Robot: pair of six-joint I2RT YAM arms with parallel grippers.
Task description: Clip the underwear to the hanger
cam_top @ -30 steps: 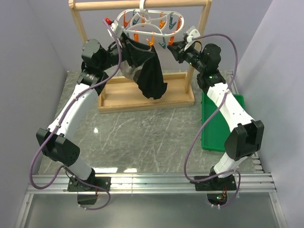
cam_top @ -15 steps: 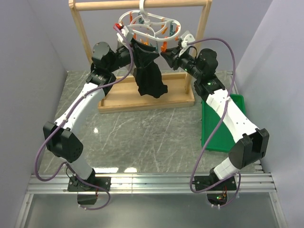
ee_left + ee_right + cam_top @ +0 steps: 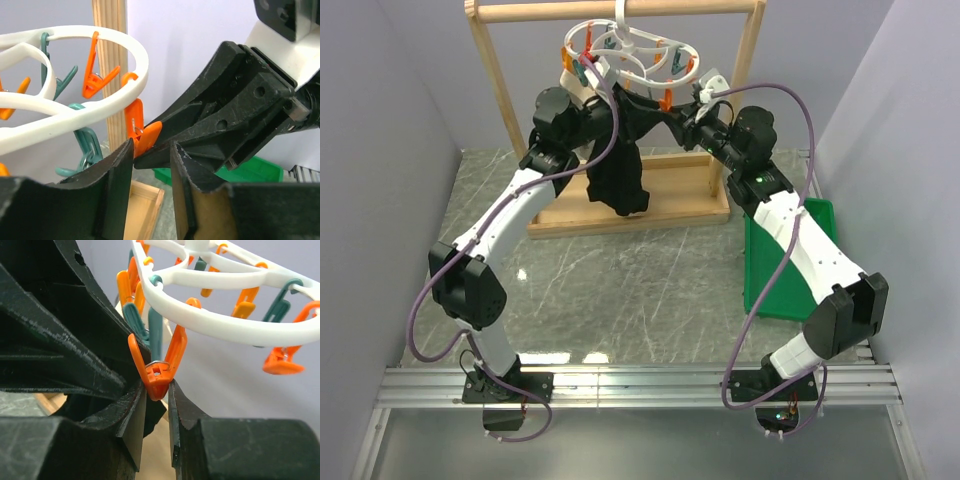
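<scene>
We have the right gripper (image 3: pixel 157 390) pinching an orange peg (image 3: pixel 157 375) on the hanger (image 3: pixel 225 325). The left gripper (image 3: pixel 151 150) has a narrow gap with nothing seen in it, tips just beside that peg. The underwear (image 3: pixel 618 180) hangs under the hanger, below the left gripper, with the wooden rack (image 3: pixel 497 85) behind.

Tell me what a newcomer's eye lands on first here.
A white hanger hangs from the wooden rack at the table's far end, and black underwear dangles below it. The right gripper pinches an orange peg on the hanger's rim. The left gripper sits right against that peg from the other side.
</scene>
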